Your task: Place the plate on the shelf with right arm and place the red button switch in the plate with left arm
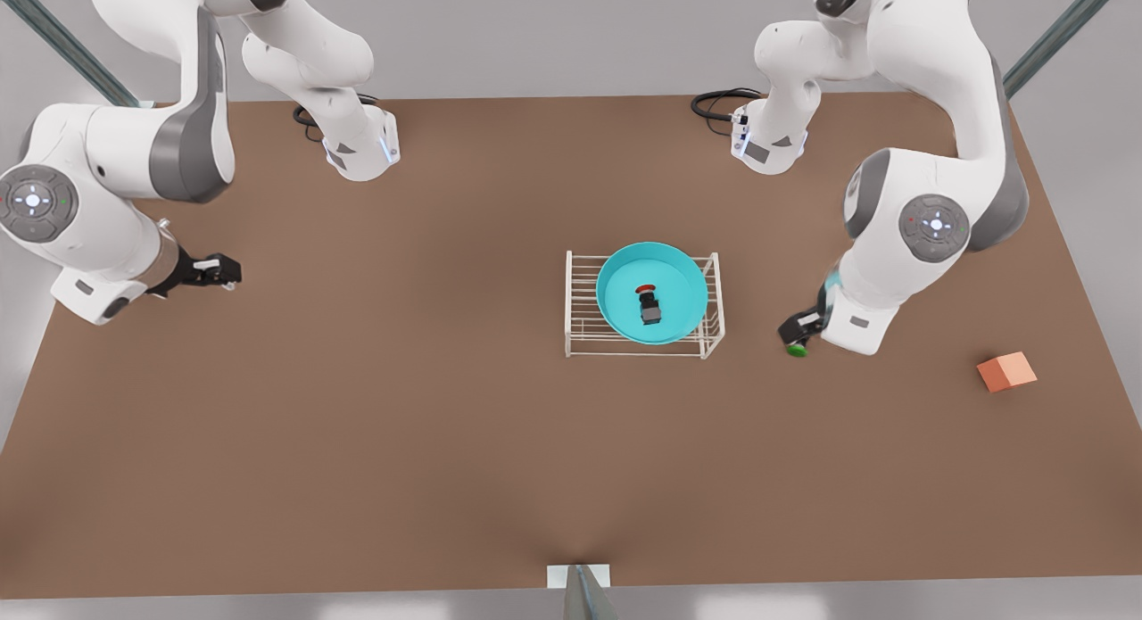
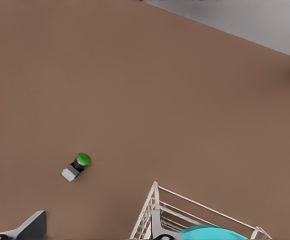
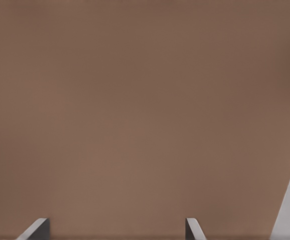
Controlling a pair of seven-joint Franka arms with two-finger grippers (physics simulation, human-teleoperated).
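The turquoise plate [image 1: 682, 276] rests on top of the white wire shelf [image 1: 580, 321] at the table's middle. Inside the plate lies the red button switch [image 1: 649, 304], on its side, red cap toward the back. My left gripper [image 1: 797, 330] hangs open at the front view's right of the shelf, just above a green-capped switch [image 1: 796, 351]. In the left wrist view its fingers [image 2: 32, 227] stand wide apart, with the shelf [image 2: 155, 210] and plate rim [image 2: 212, 232] close by. My right gripper [image 1: 219, 269] waits open and holding nothing at the front view's far left.
The green-capped switch [image 2: 76, 166] lies on the brown table close by my left gripper. An orange-pink block [image 1: 1006, 371] sits near the table's edge at the front view's right. The right gripper [image 3: 115, 230] hovers over bare table.
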